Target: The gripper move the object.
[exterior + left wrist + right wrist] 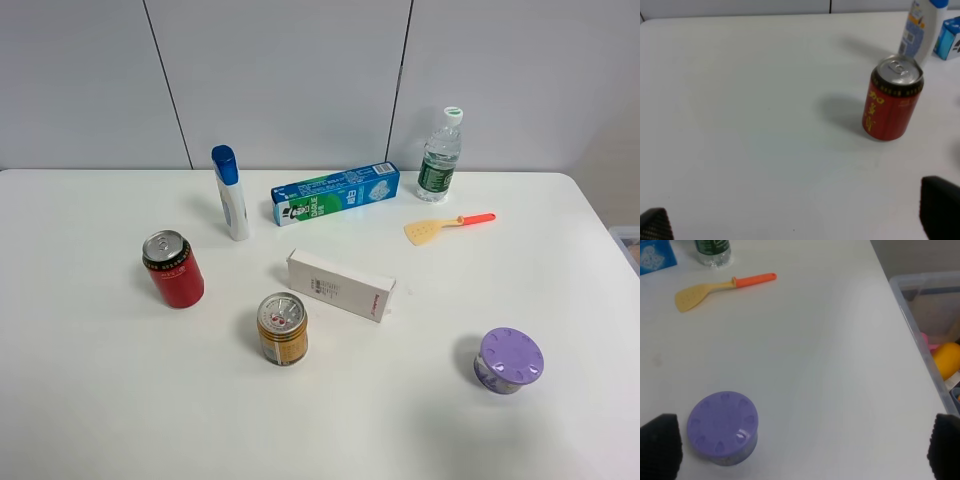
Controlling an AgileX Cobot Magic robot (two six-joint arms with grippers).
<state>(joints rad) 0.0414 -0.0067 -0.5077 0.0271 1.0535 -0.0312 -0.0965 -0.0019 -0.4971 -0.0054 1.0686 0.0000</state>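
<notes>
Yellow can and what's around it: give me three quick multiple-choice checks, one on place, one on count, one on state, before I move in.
1. In the exterior high view, what lies just behind and right of the yellow can?
A. white box
B. purple jar
C. water bottle

2. How many drink cans stand on the table?
A. one
B. two
C. three

3. How is the right end effector?
A. shut on the spatula
B. shut on nothing
C. open

Answers: 1 A, the white box lies nearest it. 2 B, the yellow can and the red can. 3 C, its fingertips sit far apart, holding nothing.
</notes>
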